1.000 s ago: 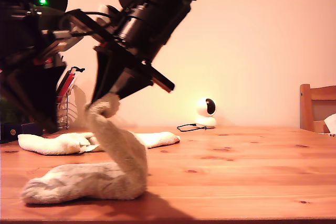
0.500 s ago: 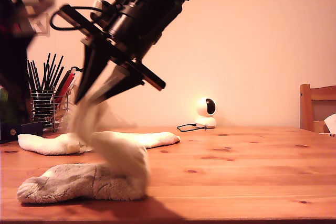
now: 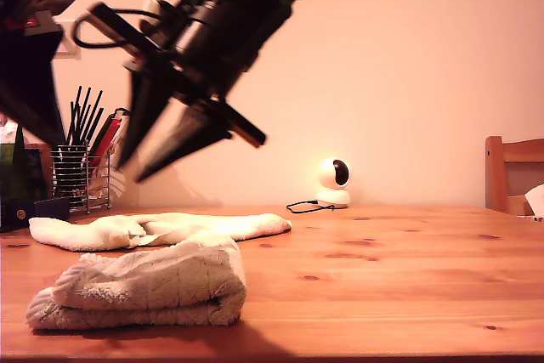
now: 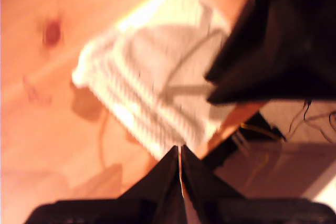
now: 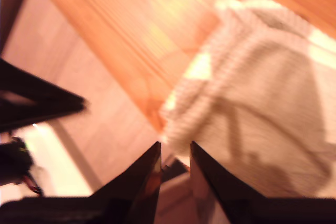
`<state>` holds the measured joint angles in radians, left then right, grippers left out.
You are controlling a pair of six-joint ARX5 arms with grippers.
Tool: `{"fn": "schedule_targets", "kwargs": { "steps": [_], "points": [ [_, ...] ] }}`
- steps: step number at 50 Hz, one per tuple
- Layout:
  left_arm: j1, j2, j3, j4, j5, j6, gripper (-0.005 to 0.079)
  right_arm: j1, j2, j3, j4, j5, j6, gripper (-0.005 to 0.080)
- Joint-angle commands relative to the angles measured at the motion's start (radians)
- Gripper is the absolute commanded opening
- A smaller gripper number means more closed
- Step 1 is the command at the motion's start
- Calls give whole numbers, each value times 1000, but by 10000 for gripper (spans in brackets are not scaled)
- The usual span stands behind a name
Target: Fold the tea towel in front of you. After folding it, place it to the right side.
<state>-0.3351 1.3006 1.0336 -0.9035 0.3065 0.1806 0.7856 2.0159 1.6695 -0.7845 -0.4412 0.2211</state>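
Tea towel [image 3: 144, 286] now dropped, folded on table [image 3: 382, 269]; both tools lifted clear, near-closed, empty

Plain pale wall [image 3: 408, 57] behind, warm orange light. Knotty pine table [image 3: 391, 286] fills foreground. Wooden chair [image 3: 512, 174] at exterior view's right edge, beyond table. Small white camera [image 3: 333, 183] glowing at table's far side.

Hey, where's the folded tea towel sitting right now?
The folded tea towel lies on the wooden table at the exterior view's lower left, just in front of a second, unfolded towel.
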Motion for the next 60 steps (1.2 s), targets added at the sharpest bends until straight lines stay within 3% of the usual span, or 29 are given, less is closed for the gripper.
{"fn": "schedule_targets", "kwargs": {
  "steps": [1, 3, 24, 40, 60],
  "points": [
    [-2, 33, -14, 11, 3, 3, -19, -12, -10, 5, 2, 6, -26, 72],
    [-2, 37, -14, 15, 3, 3, -19, -17, -8, 5, 6, 6, -40, -18],
    [0, 42, -14, 117, 3, 3, -19, -16, 130, 5, 83, -33, -36, -11],
    [0, 42, -14, 119, 3, 2, -19, -3, 214, 5, 95, -44, -34, -11],
    [0, 42, -14, 119, 3, 3, -19, -44, 216, 5, -111, 245, -97, -11]
  ]
}}
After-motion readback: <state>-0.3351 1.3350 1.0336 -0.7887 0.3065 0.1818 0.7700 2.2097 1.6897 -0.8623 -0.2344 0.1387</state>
